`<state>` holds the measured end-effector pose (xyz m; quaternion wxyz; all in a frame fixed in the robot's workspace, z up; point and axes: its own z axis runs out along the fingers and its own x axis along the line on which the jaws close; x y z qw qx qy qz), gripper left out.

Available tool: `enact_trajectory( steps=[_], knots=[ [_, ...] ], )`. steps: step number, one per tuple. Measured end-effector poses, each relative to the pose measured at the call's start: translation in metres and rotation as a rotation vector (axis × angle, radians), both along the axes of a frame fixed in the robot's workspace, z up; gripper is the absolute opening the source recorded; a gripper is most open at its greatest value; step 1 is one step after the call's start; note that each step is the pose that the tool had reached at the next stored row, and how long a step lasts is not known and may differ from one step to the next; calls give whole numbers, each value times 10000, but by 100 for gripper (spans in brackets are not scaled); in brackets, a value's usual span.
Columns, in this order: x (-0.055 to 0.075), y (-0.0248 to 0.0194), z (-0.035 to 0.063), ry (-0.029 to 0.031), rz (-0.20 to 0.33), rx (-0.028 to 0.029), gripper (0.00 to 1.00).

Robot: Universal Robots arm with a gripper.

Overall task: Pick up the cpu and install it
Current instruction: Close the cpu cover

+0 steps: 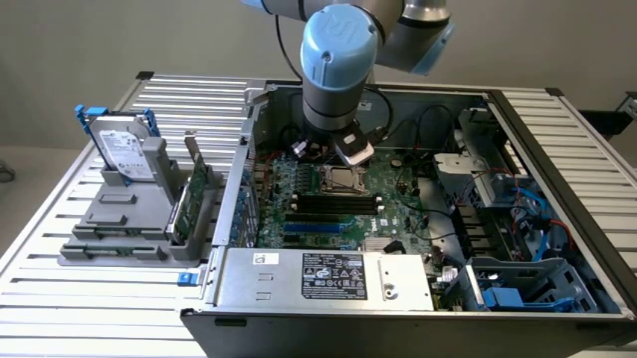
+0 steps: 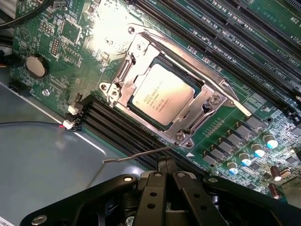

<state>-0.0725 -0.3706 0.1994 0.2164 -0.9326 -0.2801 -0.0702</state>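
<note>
Now | exterior: arm hangs over open case, cpu in motherboard socket | wrist: hand pinched closed, empty, near metal frame; cpu lies flat inside | judgement: confirm chip level before latching, no force.

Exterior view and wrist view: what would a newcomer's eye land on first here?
The blue-capped arm reaches down into the open computer case, its gripper shut above the motherboard. Then the silver cpu lying inside the socket's metal frame. At the exterior view's left, a hard drive stands upright.
</note>
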Motion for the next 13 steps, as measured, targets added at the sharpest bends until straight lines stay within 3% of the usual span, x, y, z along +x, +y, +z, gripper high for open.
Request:
enact_trajectory(
  steps=[13],
  knots=[
    [0, 0, -6, -86, -2, 1, 11]
  ],
)
